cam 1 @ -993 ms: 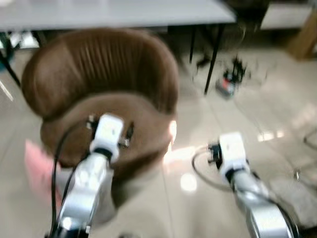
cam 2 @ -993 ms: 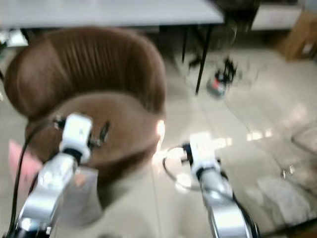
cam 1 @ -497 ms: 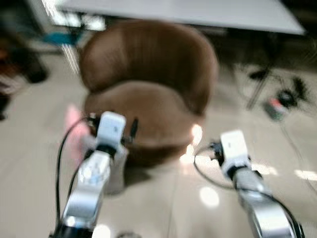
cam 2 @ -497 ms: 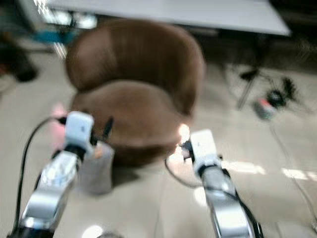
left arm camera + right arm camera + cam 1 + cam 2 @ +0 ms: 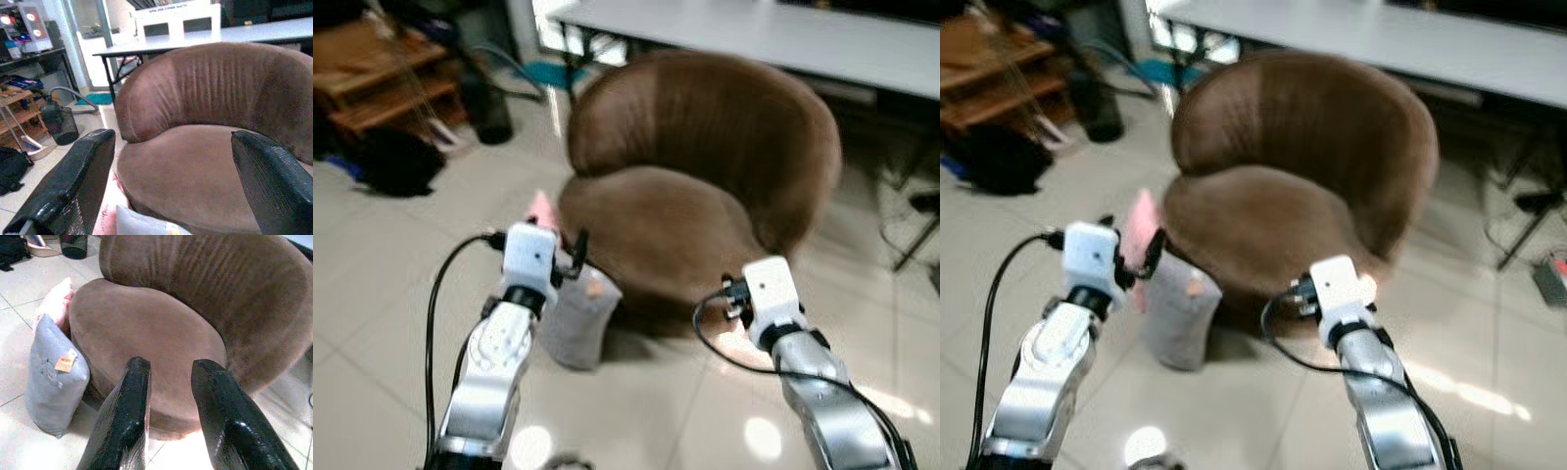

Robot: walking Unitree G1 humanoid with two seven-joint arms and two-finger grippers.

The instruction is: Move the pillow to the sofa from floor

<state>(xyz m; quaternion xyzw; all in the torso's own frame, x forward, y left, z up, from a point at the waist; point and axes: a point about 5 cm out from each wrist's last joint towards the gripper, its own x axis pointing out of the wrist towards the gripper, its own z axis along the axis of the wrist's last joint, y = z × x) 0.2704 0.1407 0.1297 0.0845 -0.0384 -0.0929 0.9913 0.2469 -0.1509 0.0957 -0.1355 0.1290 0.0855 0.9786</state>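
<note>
A pale tiled floor (image 5: 372,294) with glossy reflections runs under everything here, in a lived-in room. Nearest the camera, both silver arms reach forward at about the same height. The left tool (image 5: 171,186) has its two black fingers spread wide, holding nothing. The right tool (image 5: 168,382) is empty too, its fingers parted by a narrow gap.

Just beyond the left tool stands the grey pillow (image 5: 1177,311), on end on the floor with its long axis upright, leaning against the front left side of the brown sofa (image 5: 705,196), a round tub-shaped seat. A small tan tag hangs near its top. A pink pillow (image 5: 1143,227) is tucked behind it, against the sofa's side.

The coming grasp depends on one relation: the grey pillow lies ahead of and below the left tool, while the right tool faces the sofa's cushion with the pillow well off to its left. The left arm is plainly the nearer, and I judge it would need to drop and close across the pillow's upper end.

The right wrist view gives the whole grey pillow, tag included, and its contact with the sofa base; the left wrist view catches just its top corner between the fingers.

Farther back sit a long white tabletop (image 5: 803,44), a wooden shelf (image 5: 372,78), a dark bag (image 5: 396,162) and a black bin (image 5: 489,103).
</note>
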